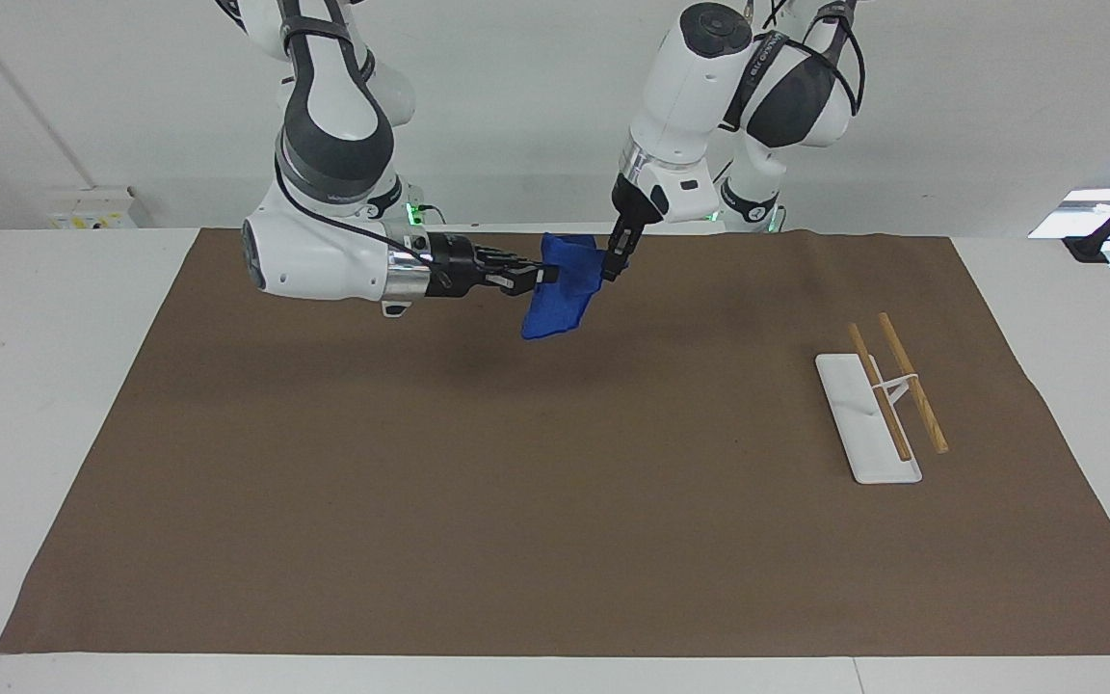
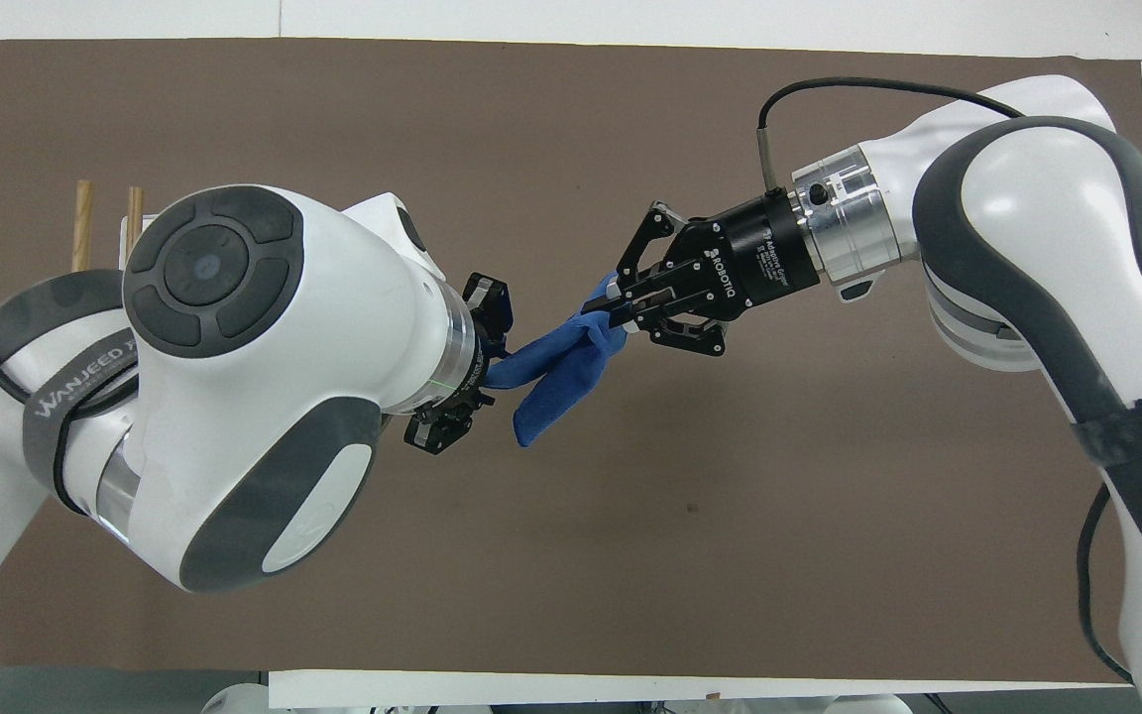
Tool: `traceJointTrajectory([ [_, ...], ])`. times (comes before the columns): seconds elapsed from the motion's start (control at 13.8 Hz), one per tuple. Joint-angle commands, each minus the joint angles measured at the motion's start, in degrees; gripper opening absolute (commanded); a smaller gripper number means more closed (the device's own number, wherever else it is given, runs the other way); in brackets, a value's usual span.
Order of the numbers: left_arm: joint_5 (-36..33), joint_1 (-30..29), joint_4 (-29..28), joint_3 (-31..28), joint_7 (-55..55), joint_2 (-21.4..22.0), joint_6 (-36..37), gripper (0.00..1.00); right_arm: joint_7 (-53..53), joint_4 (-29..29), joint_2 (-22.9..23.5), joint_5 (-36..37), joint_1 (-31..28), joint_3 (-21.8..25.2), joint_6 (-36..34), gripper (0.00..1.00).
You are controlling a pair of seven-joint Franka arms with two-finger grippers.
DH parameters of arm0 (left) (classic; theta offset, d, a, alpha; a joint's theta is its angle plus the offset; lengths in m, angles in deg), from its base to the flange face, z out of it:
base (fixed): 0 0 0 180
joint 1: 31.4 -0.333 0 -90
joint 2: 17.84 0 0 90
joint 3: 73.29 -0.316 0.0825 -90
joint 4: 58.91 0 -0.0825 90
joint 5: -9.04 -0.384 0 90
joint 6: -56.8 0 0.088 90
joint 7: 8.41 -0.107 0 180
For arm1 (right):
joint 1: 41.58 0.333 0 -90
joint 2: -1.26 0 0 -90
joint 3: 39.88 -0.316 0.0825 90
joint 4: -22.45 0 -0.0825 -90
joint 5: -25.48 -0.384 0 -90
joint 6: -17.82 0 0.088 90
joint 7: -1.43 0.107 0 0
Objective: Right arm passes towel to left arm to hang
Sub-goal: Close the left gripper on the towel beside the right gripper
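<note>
My right gripper (image 1: 538,277) is shut on one end of the bright blue towel (image 1: 558,299) and holds it in the air over the middle of the brown mat. The towel hangs crumpled from it. My left gripper (image 1: 613,268) points down at the towel's other upper end, with that end between its spread fingers. In the overhead view the towel (image 2: 556,382) stretches from the right gripper (image 2: 609,304) to the left gripper (image 2: 482,365), whose fingertips are hidden under its wrist.
A white rack base (image 1: 856,405) with two wooden rods (image 1: 911,386) stands on the brown mat (image 1: 516,501) toward the left arm's end. The rods' tips (image 2: 82,223) show in the overhead view beside the left arm.
</note>
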Motion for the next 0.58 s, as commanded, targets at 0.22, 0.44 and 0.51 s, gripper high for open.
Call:
traceJointTrajectory([
  [0.22, 0.06, -0.82, -0.35, -0.60, -2.01, 0.51, 1.35, 0.18, -0.02, 1.97, -1.59, -1.25, 0.26, -0.06, 1.52, 0.01],
  [0.44, -1.00, -0.82, -0.44, -0.60, -2.97, 0.60, 1.53, 0.02, 0.15, 1.97, -1.59, -1.25, 0.61, -0.06, 2.92, 0.01],
  [0.51, -1.35, -0.82, -0.44, -0.60, -2.97, 0.60, 1.61, 0.00, 0.15, 1.97, -1.59, -1.25, 1.22, -0.06, 3.19, 0.01],
])
